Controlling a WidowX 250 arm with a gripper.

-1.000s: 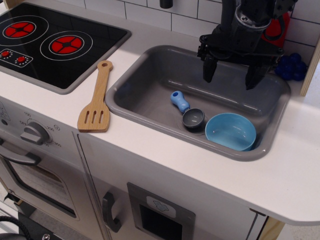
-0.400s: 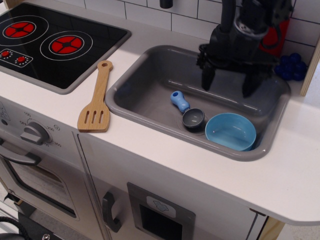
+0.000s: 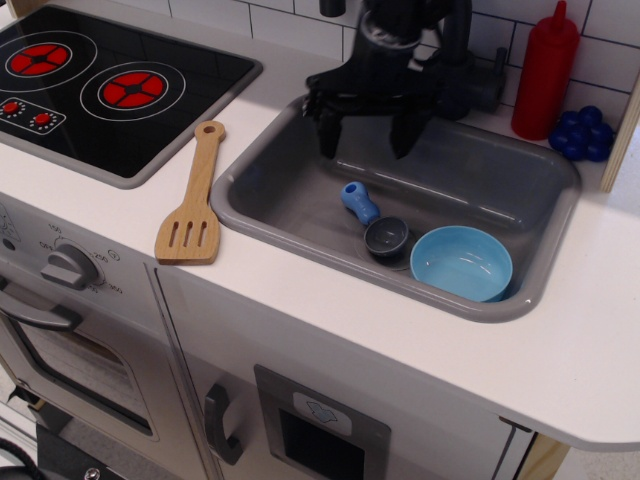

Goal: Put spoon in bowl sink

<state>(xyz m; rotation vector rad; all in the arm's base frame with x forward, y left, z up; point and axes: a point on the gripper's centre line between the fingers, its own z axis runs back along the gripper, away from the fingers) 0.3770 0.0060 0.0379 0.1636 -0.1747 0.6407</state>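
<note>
The spoon (image 3: 371,218) lies on the floor of the grey sink (image 3: 270,195), its light-blue handle pointing up-left and its dark-grey scoop down-right. The scoop sits just left of the light-blue bowl (image 3: 461,262), which rests in the sink's front right corner. My gripper (image 3: 365,138) hangs open and empty over the back of the sink, above and slightly left of the spoon's handle, its two black fingers pointing down.
A wooden slotted spatula (image 3: 193,205) lies on the white counter left of the sink. A black stovetop (image 3: 110,85) with red rings is at the far left. A red bottle (image 3: 544,70) and blue grapes (image 3: 580,132) stand behind the sink's right end.
My gripper has moved left across the back of the sink, from above the bowl's side to above the spoon's handle, uncovering the red bottle. Spoon and bowl have not moved.
</note>
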